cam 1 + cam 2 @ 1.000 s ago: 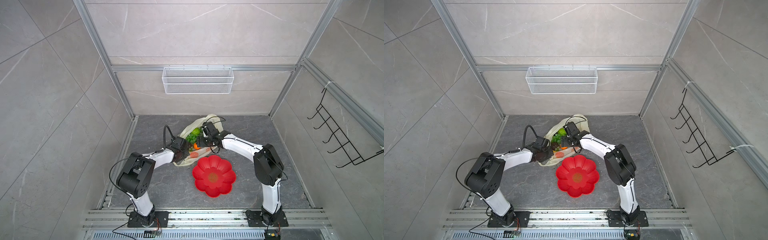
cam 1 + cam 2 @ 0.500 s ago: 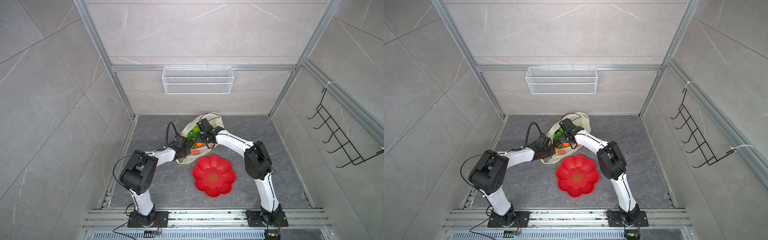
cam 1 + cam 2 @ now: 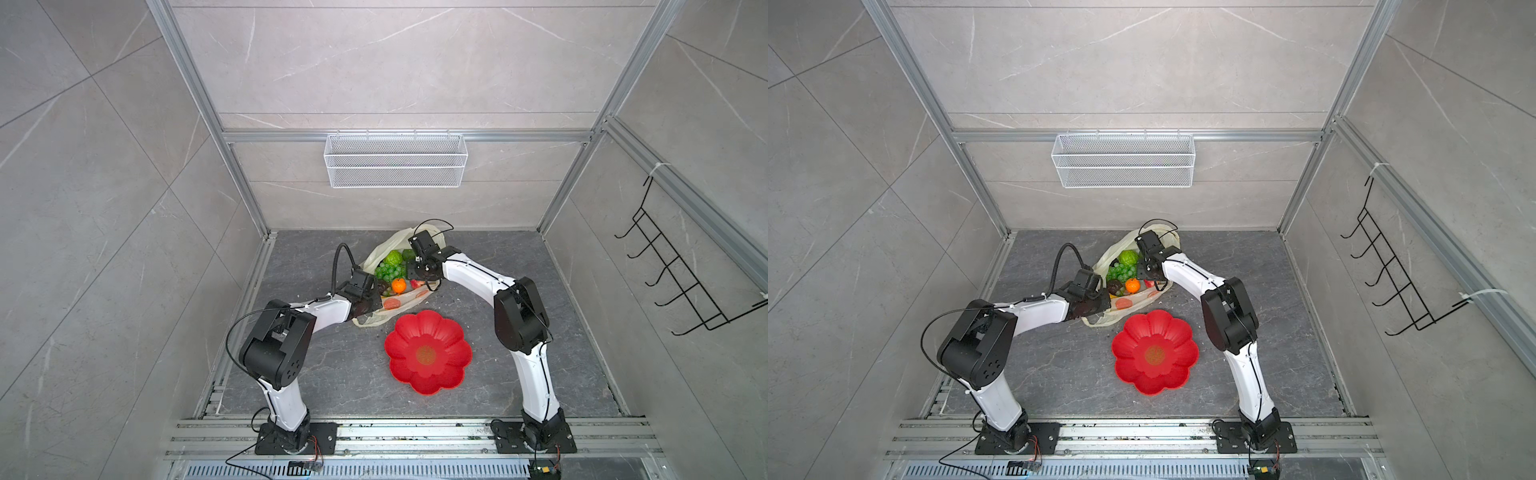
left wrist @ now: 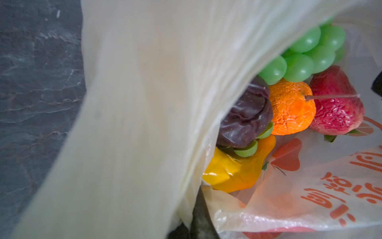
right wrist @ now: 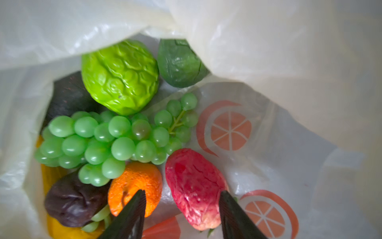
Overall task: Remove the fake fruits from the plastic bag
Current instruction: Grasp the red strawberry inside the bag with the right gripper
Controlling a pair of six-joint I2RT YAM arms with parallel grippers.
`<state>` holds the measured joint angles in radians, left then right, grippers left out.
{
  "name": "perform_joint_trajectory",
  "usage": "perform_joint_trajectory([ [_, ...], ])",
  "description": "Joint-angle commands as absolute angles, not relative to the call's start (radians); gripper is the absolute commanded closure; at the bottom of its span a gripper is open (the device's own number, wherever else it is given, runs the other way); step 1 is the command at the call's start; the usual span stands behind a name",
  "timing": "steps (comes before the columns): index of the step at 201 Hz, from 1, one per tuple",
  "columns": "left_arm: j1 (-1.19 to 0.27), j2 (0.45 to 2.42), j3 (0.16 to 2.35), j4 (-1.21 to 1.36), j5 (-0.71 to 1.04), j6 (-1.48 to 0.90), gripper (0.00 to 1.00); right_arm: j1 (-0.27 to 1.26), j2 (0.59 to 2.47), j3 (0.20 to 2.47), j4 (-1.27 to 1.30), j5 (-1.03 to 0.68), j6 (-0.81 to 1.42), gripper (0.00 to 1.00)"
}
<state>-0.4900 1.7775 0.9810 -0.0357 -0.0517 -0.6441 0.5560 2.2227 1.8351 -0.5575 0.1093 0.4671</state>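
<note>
The plastic bag [image 3: 379,254] lies at the back of the floor with its mouth held open, and the fake fruits are inside. My left gripper [image 4: 194,225] is shut on the bag's near edge [image 4: 134,103]. My right gripper [image 5: 182,198] is open inside the bag. The strawberry [image 5: 194,186] lies between its fingers, and one fingertip [image 5: 134,209] is over the orange [image 5: 136,184]. Around them lie the grape bunch [image 5: 107,140], a bumpy green ball [image 5: 121,76], a green avocado [image 5: 179,64], a dark avocado, a mangosteen and the banana [image 4: 233,173]. Both top views show the ball [image 3: 393,258] [image 3: 1128,257] and the orange [image 3: 1133,285].
A red flower-shaped plate [image 3: 428,351] sits on the grey floor just in front of the bag. A white wire basket [image 3: 395,166] hangs on the back wall. A black hook rack [image 3: 681,282] is on the right wall. Aluminium posts frame the cell.
My right arm has swung back over the bag's mouth and its gripper has gone down among the fruits, jaws somewhat narrower. My left gripper has kept its hold on the bag's edge.
</note>
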Motion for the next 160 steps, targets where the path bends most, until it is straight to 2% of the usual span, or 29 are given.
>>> perform_joint_trajectory([
  [1,-0.486,1.753,0.966,-0.009,-0.077,-0.620,0.96,0.563,2.270,1.868,-0.613,0.160,0.418,0.38],
  [56,-0.480,1.746,0.953,-0.001,-0.084,-0.627,0.96,0.563,2.339,1.920,-0.658,0.208,0.377,0.29],
  [89,-0.476,1.747,0.951,-0.004,-0.081,-0.630,0.95,0.563,2.399,1.986,-0.705,0.237,0.379,0.29],
  [112,-0.472,1.747,0.952,-0.005,-0.081,-0.630,0.95,0.563,2.420,2.017,-0.717,0.235,0.380,0.32],
  [160,-0.468,1.745,0.949,-0.007,-0.082,-0.632,0.95,0.563,2.373,2.006,-0.715,0.206,0.382,0.50],
])
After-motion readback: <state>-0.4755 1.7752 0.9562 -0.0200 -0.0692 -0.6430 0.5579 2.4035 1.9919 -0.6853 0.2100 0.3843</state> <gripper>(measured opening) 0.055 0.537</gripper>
